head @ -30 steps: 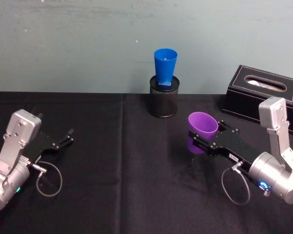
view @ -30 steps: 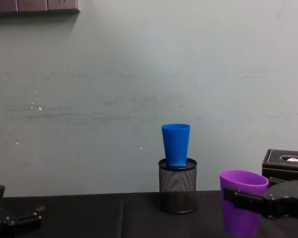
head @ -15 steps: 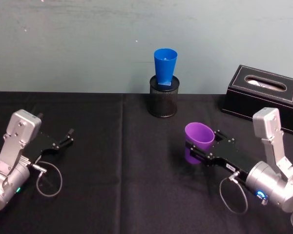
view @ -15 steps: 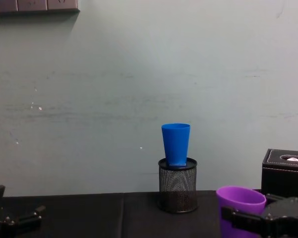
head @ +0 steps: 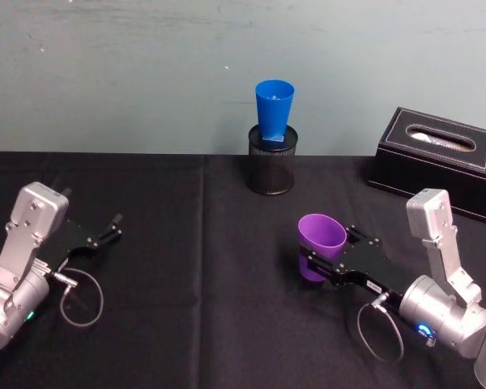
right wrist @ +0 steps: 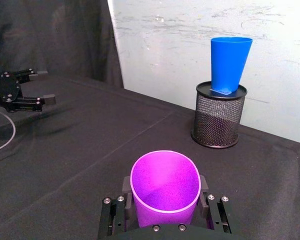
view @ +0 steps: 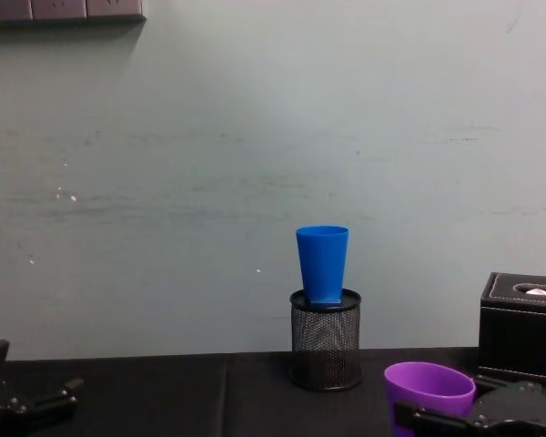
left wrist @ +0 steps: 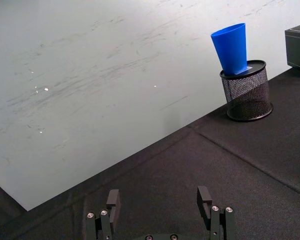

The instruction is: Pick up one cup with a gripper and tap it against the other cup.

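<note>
The purple cup is held upright in my right gripper, whose black fingers are shut on its sides, low over the black tablecloth at the right. The blue cup stands on top of a black wire-mesh pen holder at the back centre, well beyond the purple cup. My left gripper rests open at the far left, nothing between its fingers.
A black tissue box sits at the back right, behind the right arm. Black cloth covers the table, and a pale wall rises just behind the pen holder.
My right gripper has drawn back toward me and lowered with the purple cup, moving slightly left and away from the blue cup. The left arm has not moved.
</note>
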`<state>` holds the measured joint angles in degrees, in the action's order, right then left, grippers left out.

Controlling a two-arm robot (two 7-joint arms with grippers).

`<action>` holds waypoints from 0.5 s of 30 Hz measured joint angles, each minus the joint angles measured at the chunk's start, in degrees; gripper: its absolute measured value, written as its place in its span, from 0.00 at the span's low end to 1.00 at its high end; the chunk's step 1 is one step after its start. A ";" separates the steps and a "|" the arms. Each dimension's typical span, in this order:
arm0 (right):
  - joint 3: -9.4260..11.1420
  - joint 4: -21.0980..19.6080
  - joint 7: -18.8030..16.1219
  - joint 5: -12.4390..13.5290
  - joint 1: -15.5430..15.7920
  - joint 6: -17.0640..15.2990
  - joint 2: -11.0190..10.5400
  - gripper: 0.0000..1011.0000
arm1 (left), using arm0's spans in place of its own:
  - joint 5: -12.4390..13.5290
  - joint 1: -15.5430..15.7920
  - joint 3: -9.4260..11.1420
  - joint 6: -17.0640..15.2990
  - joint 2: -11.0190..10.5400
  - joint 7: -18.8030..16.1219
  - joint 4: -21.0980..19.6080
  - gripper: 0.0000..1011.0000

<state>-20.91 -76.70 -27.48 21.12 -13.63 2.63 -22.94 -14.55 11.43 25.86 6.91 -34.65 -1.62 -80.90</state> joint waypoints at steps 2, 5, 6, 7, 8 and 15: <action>-0.06 0.16 -0.04 -0.06 -0.03 0.09 0.03 0.73 | 0.00 0.00 0.00 0.00 0.00 0.00 0.00 1.00; -0.20 0.52 -0.13 -0.24 -0.14 0.29 0.12 0.73 | 0.00 0.00 0.00 0.00 0.00 0.00 0.00 1.00; -0.24 0.59 -0.14 -0.29 -0.16 0.33 0.14 0.73 | 0.00 0.00 0.00 0.00 0.00 0.00 0.00 1.00; -0.28 0.67 -0.14 -0.32 -0.17 0.37 0.16 0.73 | 0.00 0.00 0.00 0.00 0.00 0.00 0.00 1.00; -0.31 0.73 -0.15 -0.36 -0.18 0.40 0.17 0.73 | 0.00 0.00 0.00 0.00 0.00 0.00 0.00 1.00; -0.52 0.96 -0.48 -0.65 -0.12 0.82 0.23 0.73 | 0.00 0.00 0.00 0.00 0.00 0.00 0.00 1.00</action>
<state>-21.43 -75.73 -27.96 20.47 -13.75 3.44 -22.71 -14.55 11.43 25.86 6.91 -34.64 -1.62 -80.90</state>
